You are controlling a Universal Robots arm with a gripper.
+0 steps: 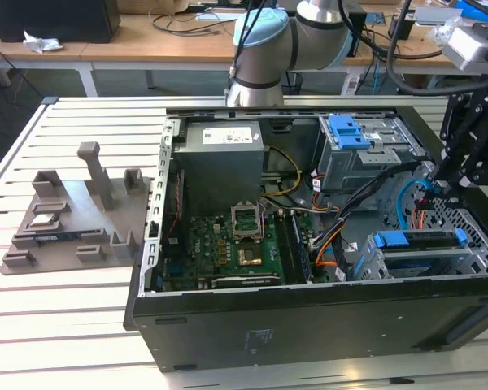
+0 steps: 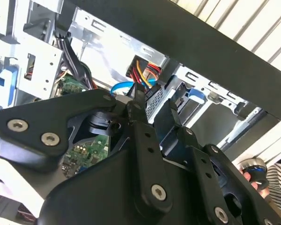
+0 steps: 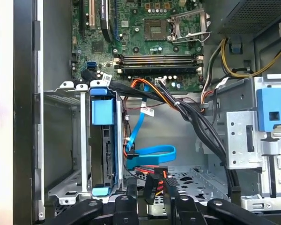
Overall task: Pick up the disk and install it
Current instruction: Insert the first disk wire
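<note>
The disk [image 3: 103, 149] sits edge-on in the lower drive cage [image 3: 65, 140] of the open computer case, a blue tab at each end of its caddy. In the exterior view, the disk [image 1: 415, 240] lies in that cage near the case's front corner on the exterior view's right. My gripper [image 1: 433, 185] hangs over the case just beyond the cage, above the cable area. In the first wrist view the gripper [image 3: 151, 188] is open, beside the disk and apart from it. A black cable connector [image 3: 152, 183] shows between its fingertips; whether they touch is unclear. The gripper [image 2: 155, 107] stands open in the second wrist view.
Inside the case are a grey power-supply box [image 1: 224, 150], the motherboard [image 1: 236, 244], an upper drive bay with a blue caddy [image 1: 350, 132], a black cable bundle [image 3: 201, 126] and a blue flat cable [image 3: 152, 152]. A grey fixture [image 1: 73, 215] lies on the slatted table. A person's hand [image 2: 255, 171] is nearby.
</note>
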